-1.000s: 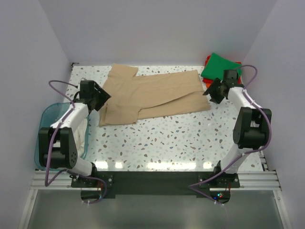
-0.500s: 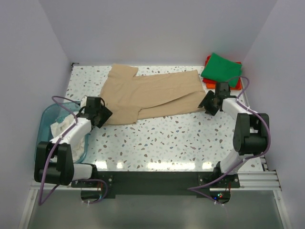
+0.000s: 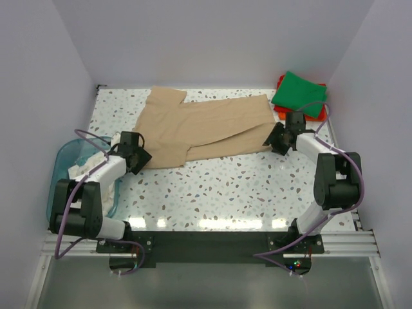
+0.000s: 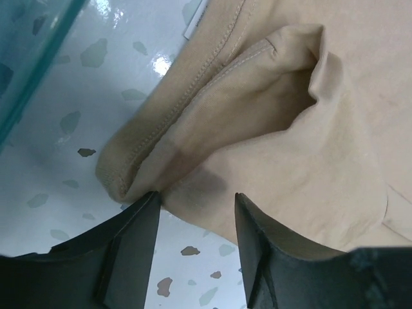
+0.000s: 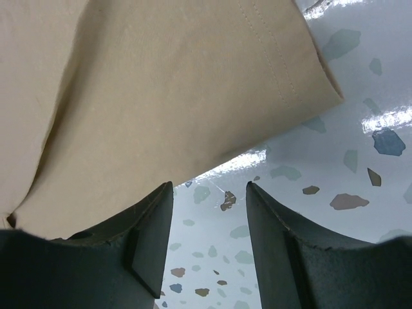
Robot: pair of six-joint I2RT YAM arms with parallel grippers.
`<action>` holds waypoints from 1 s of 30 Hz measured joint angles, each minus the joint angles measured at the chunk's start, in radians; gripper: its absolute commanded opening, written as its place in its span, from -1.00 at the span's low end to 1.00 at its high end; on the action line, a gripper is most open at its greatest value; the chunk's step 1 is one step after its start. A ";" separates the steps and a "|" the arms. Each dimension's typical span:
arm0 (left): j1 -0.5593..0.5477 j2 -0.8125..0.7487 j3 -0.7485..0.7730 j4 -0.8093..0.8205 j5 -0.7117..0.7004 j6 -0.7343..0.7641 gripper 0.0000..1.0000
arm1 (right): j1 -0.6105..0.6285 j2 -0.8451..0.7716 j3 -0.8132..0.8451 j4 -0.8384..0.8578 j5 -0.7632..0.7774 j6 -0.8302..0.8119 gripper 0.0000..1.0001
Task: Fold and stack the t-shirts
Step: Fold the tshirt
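Observation:
The tan t-shirt point(image 3: 199, 129) lies half folded across the back of the table. My left gripper point(image 3: 140, 158) is open, low at the shirt's near left corner; in the left wrist view its jaws point(image 4: 196, 201) stand at the near edge of the tan t-shirt point(image 4: 270, 129), just right of its hemmed corner. My right gripper point(image 3: 275, 139) is open at the shirt's near right corner; in the right wrist view point(image 5: 209, 193) it is just short of the edge of the tan t-shirt point(image 5: 161, 96), above bare table. A green t-shirt point(image 3: 297, 92) lies folded on an orange-red one point(image 3: 280, 82) at the back right. A white t-shirt point(image 3: 84, 168) lies in the basket.
A translucent teal basket point(image 3: 59, 168) stands at the left table edge beside my left arm; its wall shows in the left wrist view point(image 4: 32, 58). Walls close in the table point(image 3: 244, 187) on three sides.
Both grippers have come down and back to the tan shirt's near corners: the left one straight back, the right one back and slightly left. The shirt has not moved.

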 measured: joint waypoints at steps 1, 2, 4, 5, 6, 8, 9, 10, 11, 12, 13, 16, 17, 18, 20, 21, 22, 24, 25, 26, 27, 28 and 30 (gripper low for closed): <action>0.000 0.007 0.000 0.003 0.000 0.000 0.01 | 0.000 0.000 0.000 0.001 0.000 0.000 0.01; 0.000 0.013 0.000 0.006 0.000 0.001 -0.11 | 0.000 0.000 0.000 0.002 -0.001 0.000 0.01; 0.000 0.023 0.001 0.012 0.003 0.004 -0.22 | 0.000 0.000 -0.002 0.008 -0.003 0.000 -0.03; 0.000 0.028 0.002 0.015 0.004 0.008 -0.33 | 0.000 0.000 -0.003 0.009 -0.003 0.000 -0.04; 0.000 0.032 0.005 0.017 0.006 0.010 -0.41 | 0.000 0.000 -0.004 0.012 -0.003 0.000 -0.06; 0.000 0.039 0.014 0.020 0.008 0.013 -0.59 | 0.000 0.000 -0.006 0.014 -0.004 0.000 -0.08; 0.000 0.041 0.020 0.022 0.010 0.016 -0.65 | 0.000 0.000 -0.006 0.014 -0.005 0.000 -0.09; 0.000 0.042 0.026 0.022 0.012 0.018 -0.70 | 0.000 0.000 -0.006 0.014 -0.007 0.000 -0.11; 0.000 0.042 0.032 0.023 0.014 0.020 -0.80 | 0.000 0.000 -0.006 0.014 -0.008 0.000 -0.13; 0.000 0.042 0.038 0.024 0.017 0.020 -0.84 | 0.000 -0.001 -0.006 0.015 -0.010 0.000 -0.14; 0.000 0.042 0.045 0.025 0.020 0.022 -0.88 | 0.000 -0.001 -0.006 0.015 -0.011 0.000 -0.15; 0.000 0.044 0.072 0.029 0.029 0.028 -1.00 | 0.000 -0.001 -0.006 0.017 -0.021 0.000 -0.17; 0.000 0.049 0.086 0.029 0.033 0.030 -1.00 | 0.000 -0.001 -0.006 0.018 -0.026 0.000 -0.17; 0.000 0.055 0.100 0.030 0.037 0.031 -1.00 | 0.000 -0.001 -0.006 0.018 -0.026 0.000 -0.17; 0.000 0.083 0.155 0.036 0.055 0.038 -1.00 | 0.000 -0.001 -0.008 0.021 -0.028 0.000 -0.17; 0.000 0.092 0.171 0.033 0.058 0.038 -1.00 | 0.000 -0.001 -0.009 0.021 -0.029 0.000 -0.17; 0.000 0.108 0.199 0.029 0.062 0.039 -1.00 | 0.000 -0.001 -0.010 0.021 -0.029 0.000 -0.17; 0.000 0.154 0.262 0.032 0.074 0.042 -1.00 | 0.000 -0.001 -0.010 0.021 -0.030 0.000 -0.18; 0.000 0.172 0.285 0.036 0.077 0.043 -1.00 | 0.000 -0.001 -0.010 0.021 -0.031 0.000 -0.18; 0.000 0.192 0.310 0.043 0.082 0.045 -1.00 | 0.000 -0.001 -0.011 0.022 -0.031 0.000 -0.18; 0.000 0.212 0.334 0.044 0.087 0.045 -1.00 | 0.000 -0.001 -0.011 0.022 -0.033 0.000 -0.18; 0.000 0.235 0.360 0.047 0.092 0.045 -1.00 | 0.000 -0.001 -0.011 0.022 -0.034 0.000 -0.18; 0.000 0.284 0.412 0.051 0.105 0.045 -1.00 | 0.000 -0.001 -0.011 0.023 -0.035 0.000 -0.18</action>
